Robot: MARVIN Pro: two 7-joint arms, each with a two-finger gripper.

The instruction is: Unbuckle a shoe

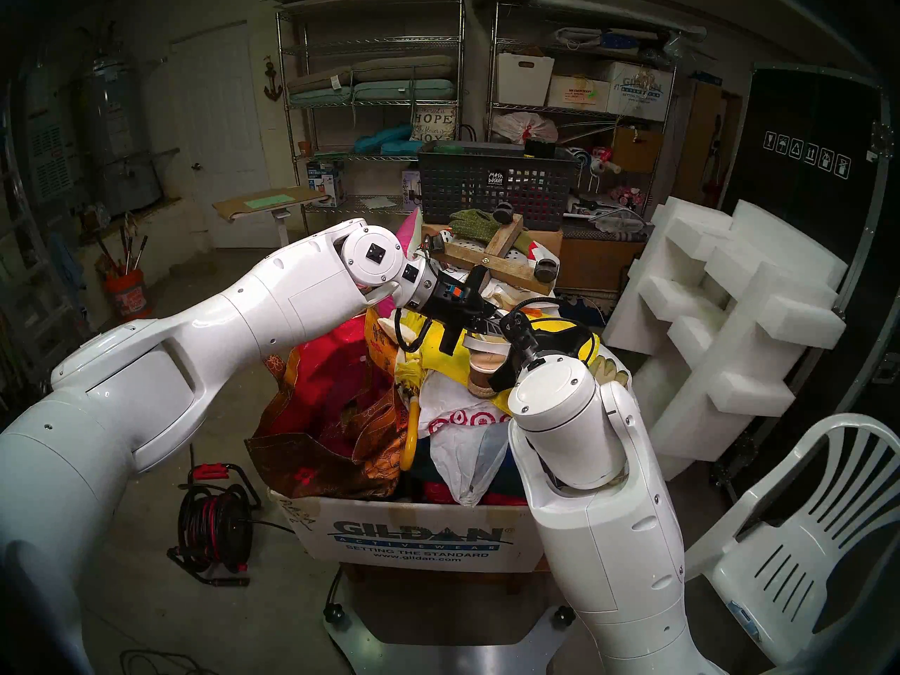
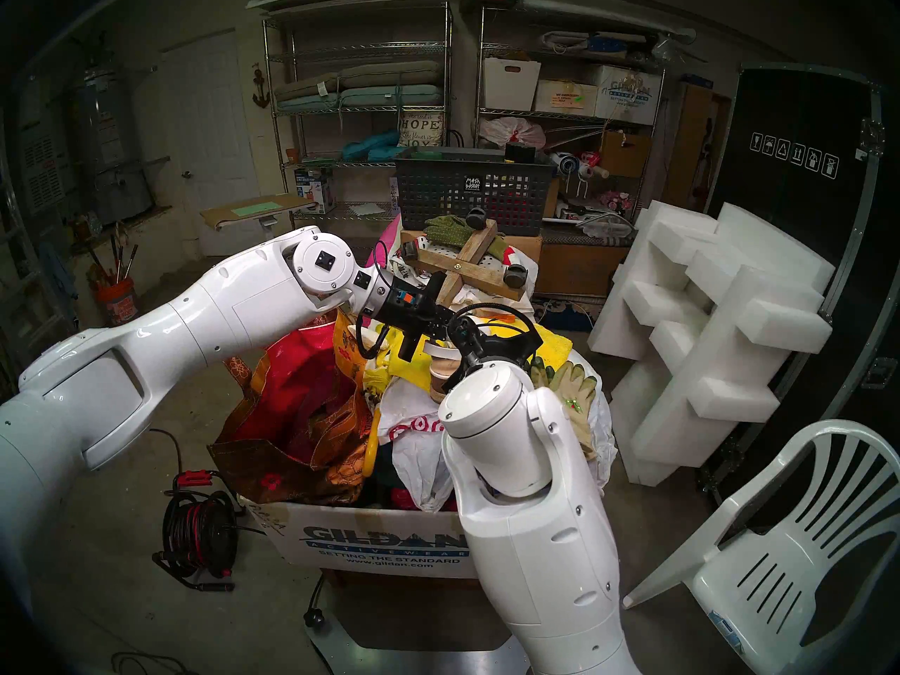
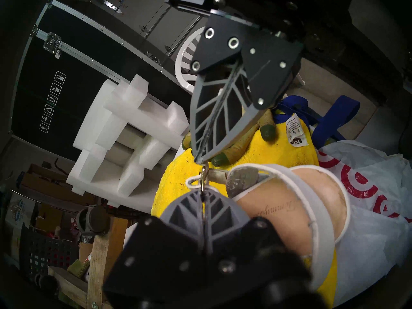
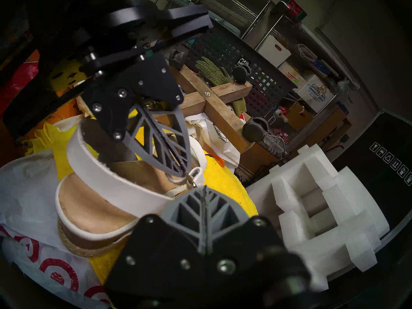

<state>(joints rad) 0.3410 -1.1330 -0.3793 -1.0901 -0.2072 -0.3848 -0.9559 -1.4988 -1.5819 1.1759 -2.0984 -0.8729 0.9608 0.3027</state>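
My left hand (image 1: pixel 492 324) reaches in from the left and my right hand (image 1: pixel 509 326) rises from the lower right; their tips meet close together above the shoe (image 1: pixel 484 362), both pinched shut. The shoe, a wedge sandal with white straps, a cream insole and a jute-trimmed sole, lies on a yellow cloth (image 1: pixel 431 352) atop a heap of bags in a white cardboard box (image 1: pixel 414 537). A white plastic bag with red rings (image 1: pixel 458 423) sits just below the shoe. A white plastic chair (image 1: pixel 798 523) stands at lower right.
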